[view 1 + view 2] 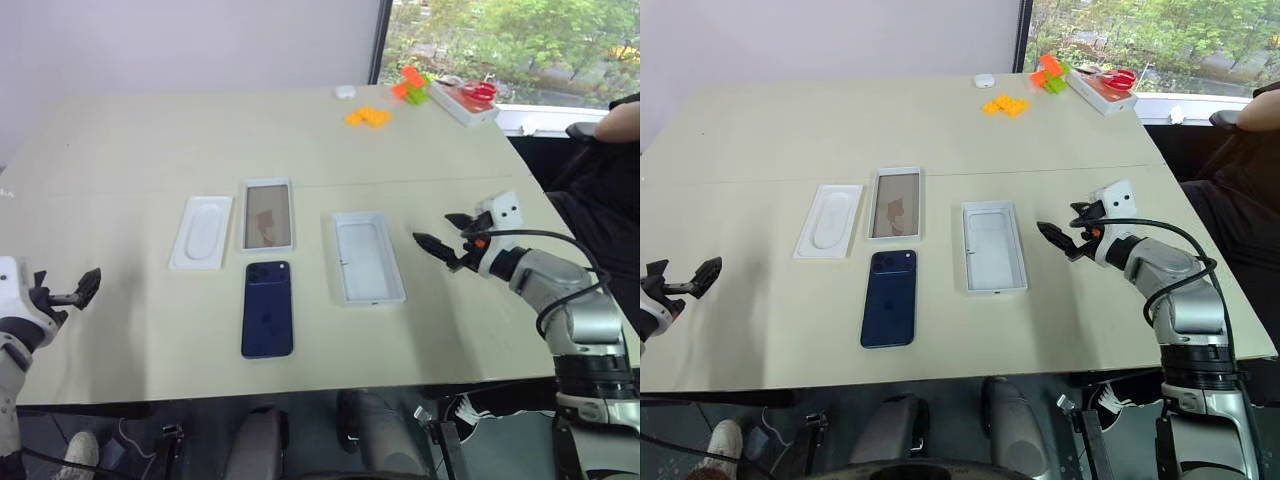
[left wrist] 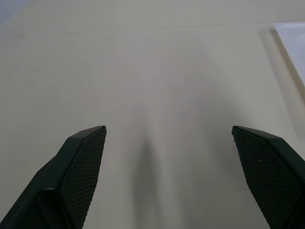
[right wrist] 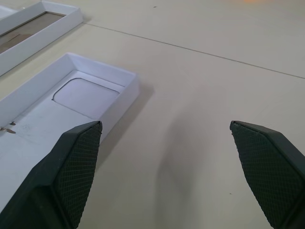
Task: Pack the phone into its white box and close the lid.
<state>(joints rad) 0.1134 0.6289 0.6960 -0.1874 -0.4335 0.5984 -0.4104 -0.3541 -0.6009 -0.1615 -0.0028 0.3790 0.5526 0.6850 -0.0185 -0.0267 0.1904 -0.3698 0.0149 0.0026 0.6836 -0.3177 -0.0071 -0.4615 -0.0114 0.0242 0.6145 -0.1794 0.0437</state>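
With both claws wide and empty, the right claw [image 1: 447, 240] beside the white box [image 1: 368, 257] and the left claw [image 1: 75, 292] far off, the phone [image 1: 268, 308] lay flat on the tabletop [image 1: 130, 150], where its slim glossy body could slide away from a pinch.

We find no text, number or brand name that we can read on anything here. The back of the phone [image 1: 267, 309] shows a faint mark at its middle, too small for us to make out as a logo. The white box [image 1: 368, 256], the lid [image 1: 268, 215] and the thin white insert [image 1: 201, 232] carry no lettering that we can see.
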